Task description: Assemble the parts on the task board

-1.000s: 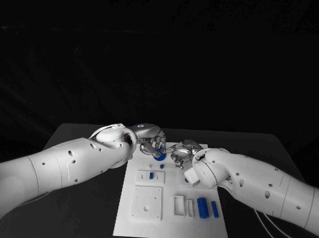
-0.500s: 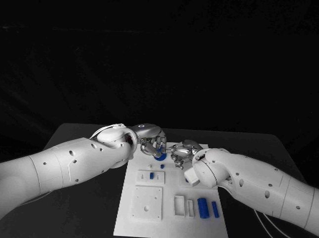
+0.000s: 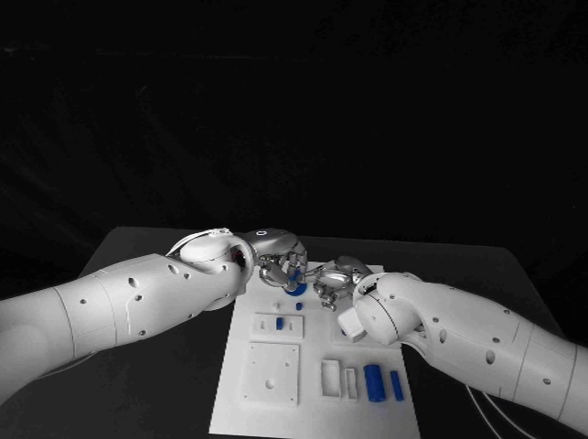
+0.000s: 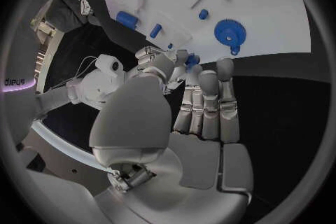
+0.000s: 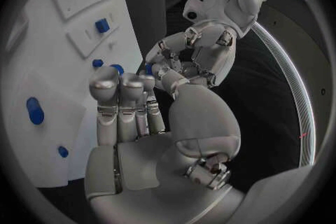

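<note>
Meeting over the far end of the white board (image 3: 307, 384): left hand (image 3: 278, 259) and right hand (image 3: 336, 283), fingertips together around a small blue part (image 3: 295, 288), grip unclear. Part's axis too hidden to judge. Hardly changed from a second ago

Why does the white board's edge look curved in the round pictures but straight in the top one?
Both wrist views use fisheye lenses, bending the white task board edges; the head view shows the board straight, brightly lit against a dark room.
</note>
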### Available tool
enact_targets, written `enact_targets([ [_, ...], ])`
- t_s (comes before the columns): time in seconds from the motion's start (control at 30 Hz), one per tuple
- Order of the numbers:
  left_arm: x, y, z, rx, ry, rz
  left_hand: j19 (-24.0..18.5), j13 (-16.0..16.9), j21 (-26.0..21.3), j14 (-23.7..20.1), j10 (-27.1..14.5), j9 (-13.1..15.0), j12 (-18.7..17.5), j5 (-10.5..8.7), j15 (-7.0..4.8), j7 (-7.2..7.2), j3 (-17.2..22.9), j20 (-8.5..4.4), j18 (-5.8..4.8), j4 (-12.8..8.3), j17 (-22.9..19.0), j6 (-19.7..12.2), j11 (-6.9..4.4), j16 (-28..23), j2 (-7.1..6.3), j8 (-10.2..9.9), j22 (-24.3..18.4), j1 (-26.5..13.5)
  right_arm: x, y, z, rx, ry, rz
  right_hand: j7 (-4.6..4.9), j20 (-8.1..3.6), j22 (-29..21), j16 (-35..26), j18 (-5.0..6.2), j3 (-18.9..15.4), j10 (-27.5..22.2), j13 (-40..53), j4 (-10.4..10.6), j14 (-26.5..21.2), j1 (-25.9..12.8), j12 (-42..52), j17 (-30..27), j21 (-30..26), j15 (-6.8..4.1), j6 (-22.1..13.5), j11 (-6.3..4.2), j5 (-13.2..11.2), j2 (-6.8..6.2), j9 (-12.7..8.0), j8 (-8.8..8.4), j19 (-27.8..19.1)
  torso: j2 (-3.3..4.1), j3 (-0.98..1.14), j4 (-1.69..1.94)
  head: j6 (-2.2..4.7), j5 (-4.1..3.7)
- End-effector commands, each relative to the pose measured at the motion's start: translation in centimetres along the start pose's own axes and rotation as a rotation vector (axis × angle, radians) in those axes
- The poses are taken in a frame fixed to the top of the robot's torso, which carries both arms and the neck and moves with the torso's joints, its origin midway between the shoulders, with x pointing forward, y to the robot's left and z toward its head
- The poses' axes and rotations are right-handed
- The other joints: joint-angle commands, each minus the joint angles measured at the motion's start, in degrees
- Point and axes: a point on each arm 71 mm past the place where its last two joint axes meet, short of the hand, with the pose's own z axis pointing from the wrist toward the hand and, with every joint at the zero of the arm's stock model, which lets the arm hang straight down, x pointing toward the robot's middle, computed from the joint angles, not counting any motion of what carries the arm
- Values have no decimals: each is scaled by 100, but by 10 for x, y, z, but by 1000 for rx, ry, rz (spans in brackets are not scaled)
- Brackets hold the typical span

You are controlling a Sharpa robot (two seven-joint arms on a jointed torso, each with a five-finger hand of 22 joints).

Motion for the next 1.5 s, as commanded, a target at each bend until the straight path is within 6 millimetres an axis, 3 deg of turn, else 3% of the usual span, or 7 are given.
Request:
enact_targets([
  [0.03, -2, -5, 2, 20, 0, -10, -10, -3, 24, 56, 37, -9, -20, 39, 0, 7, 24, 5, 18, 2, 5, 50, -4, -35, 70, 19, 118, -3, 2, -1, 0, -8, 1, 1, -40, -49, 613, 12, -15, 153, -2, 7, -93, -13, 65, 19, 8, 46, -51, 170, -41, -79, 52, 39, 41, 157, 0, 3, -3, 1, -2],
  [0.53, -3, -4, 1, 22, -16, -21, -8, -38, 16, 21, 16, -192, -100, -61, 33, 74, 30, 28, 25, 13, 16, -126, 40, -43, 34, -208, 111, -20, 0, -3, 1, -9, -15, 3, -104, -92, 621, 35, -58, 484, 100, 9, -339, 0, 35, -13, 50, 176, -82, 483, -85, -362, 54, 54, 35, 125, -2, -1, 1, -11, -1],
  [0.77, -4, -2, -1, 23, -27, -30, 43, 86, -181, -89, -178, -977, 98, -1004, 170, 300, -343, 148, 45, 145, 4, -911, 204, -91, -92, -634, -8, 50, -3, -6, 1, -3, -11, -1, -108, -94, 619, 30, -60, 489, 100, 11, -360, -5, 34, -27, 53, 180, -84, 502, -88, -422, 66, 54, 35, 117, -2, -3, 1, -11, -6],
  [1.13, -11, 5, -18, 85, -101, -68, -504, -570, -720, -911, -299, -1914, -742, -1091, 320, 284, -228, 287, 29, 168, -542, -959, 344, -794, -187, 249, 120, 796, -13, -18, -1, 12, 102, -25, -94, -81, 601, 17, -40, 447, 18, 46, -386, -26, 70, -47, 57, 106, -70, 458, -70, -739, 163, 53, 36, 76, 5, 0, -2, -9, -43],
  [1.37, -17, 6, -37, 161, -180, -138, -951, -882, -733, -753, 596, -1908, -2725, -2605, 367, 193, 248, 361, 17, -253, -1293, 388, 397, -1879, -15, -1026, 127, 935, -26, -23, -8, 6, 183, -28, -94, -72, 596, -5, -32, 403, 8, 68, -403, -39, 87, -38, 46, 90, -66, 462, -66, -814, 191, 59, 36, 62, 0, -1, 1, -7, -88],
  [1.4, -18, 6, -39, 170, -187, -145, -942, -869, -786, -642, 1130, -1926, -3667, -2773, 335, 158, 58, 337, -10, -330, -1406, 928, 396, -2036, 65, -1972, 105, 959, -27, -23, -8, 6, 193, -26, -94, -72, 596, -5, -32, 403, 8, 68, -403, -39, 87, -38, 46, 90, -66, 462, -66, -814, 191, 59, 36, 62, 0, -2, -3, -4, -99],
  [1.5, -20, 0, -46, 219, -223, -180, -889, -865, -795, -622, 1276, -1886, -3703, -3141, 327, 149, 0, 316, -11, -312, -1369, 1075, 333, -1973, 255, -2047, 116, 1046, -30, -25, -14, 6, 265, -28, -93, -69, 594, -4, -31, 381, -2, 69, -414, -43, 87, -47, 48, 78, -63, 464, -64, -809, 201, 60, 35, 51, -4, -8, -11, 7, -122],
])
